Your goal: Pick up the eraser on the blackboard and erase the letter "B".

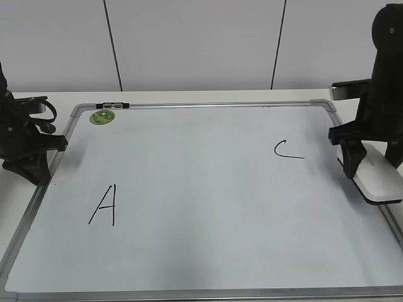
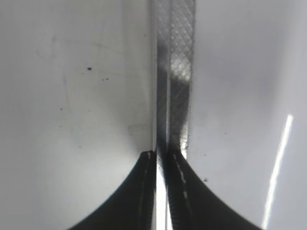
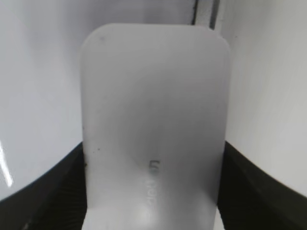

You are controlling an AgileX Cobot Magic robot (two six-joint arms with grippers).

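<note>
The eraser [image 1: 380,177], a white oblong block, lies at the right edge of the blackboard [image 1: 201,189]. My right gripper [image 1: 352,165] is shut on the eraser's middle. In the right wrist view the eraser [image 3: 153,105] fills the space between the two dark fingers of the gripper [image 3: 153,191], which press on its sides. No letter "B" shows on the board in any view. My left gripper [image 1: 33,171] rests at the board's left edge. In the left wrist view it [image 2: 160,155] is shut and empty over the silver frame [image 2: 175,72].
A black "A" [image 1: 104,206] is at the lower left of the board and a black "C" [image 1: 286,150] is just left of the right gripper. A round green magnet [image 1: 102,116] and a marker pen [image 1: 112,104] sit at the top left corner. A white wall stands behind the table.
</note>
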